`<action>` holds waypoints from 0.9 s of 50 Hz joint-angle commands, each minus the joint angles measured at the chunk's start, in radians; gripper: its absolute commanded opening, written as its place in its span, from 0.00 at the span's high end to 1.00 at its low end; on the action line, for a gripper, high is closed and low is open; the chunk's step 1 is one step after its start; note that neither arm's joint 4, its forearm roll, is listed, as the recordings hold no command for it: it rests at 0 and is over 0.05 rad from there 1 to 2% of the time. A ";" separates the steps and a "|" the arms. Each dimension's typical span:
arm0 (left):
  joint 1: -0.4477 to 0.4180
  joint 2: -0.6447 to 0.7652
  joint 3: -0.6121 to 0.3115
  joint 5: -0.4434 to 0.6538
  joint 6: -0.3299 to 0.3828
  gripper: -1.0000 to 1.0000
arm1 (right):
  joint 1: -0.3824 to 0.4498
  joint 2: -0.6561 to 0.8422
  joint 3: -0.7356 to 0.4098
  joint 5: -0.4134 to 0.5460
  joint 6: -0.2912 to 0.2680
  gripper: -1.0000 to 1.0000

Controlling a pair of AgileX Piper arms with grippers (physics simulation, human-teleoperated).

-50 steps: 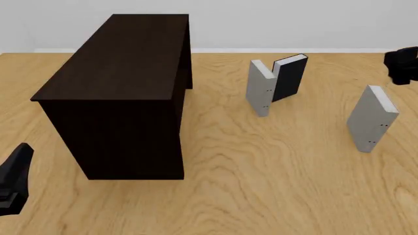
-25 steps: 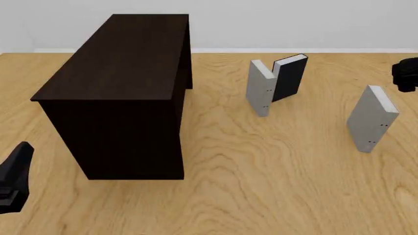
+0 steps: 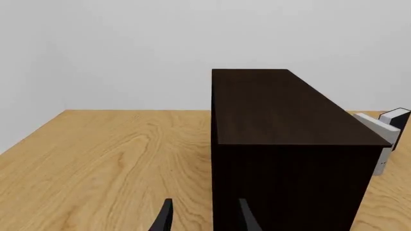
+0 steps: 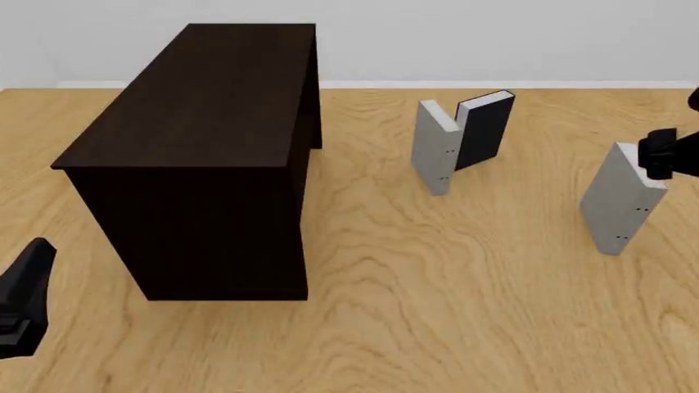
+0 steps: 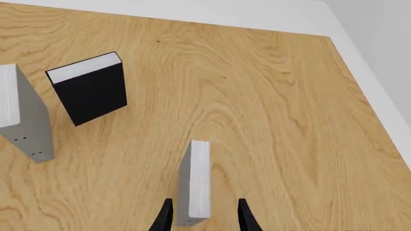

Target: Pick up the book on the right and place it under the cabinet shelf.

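The book on the right is a thin light-grey book standing upright on the table; it also shows in the right wrist view. My right gripper hovers at its top edge, and in the right wrist view its open fingers straddle the book without closing on it. The dark brown cabinet shelf stands at the left and takes up the right half of the left wrist view. My left gripper is open and empty, low at the near left, beside the cabinet's end.
A second light-grey book stands mid-table leaning by a black-covered book with white pages; both show in the right wrist view, grey and black. A white wall closes the far edge.
My right gripper has come down from the far right edge toward the top of the right book. The left arm, books and cabinet have not moved.
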 commanded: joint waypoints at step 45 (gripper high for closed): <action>0.001 -0.005 0.000 0.002 0.006 0.00 | -0.032 0.339 0.094 -0.286 0.051 0.00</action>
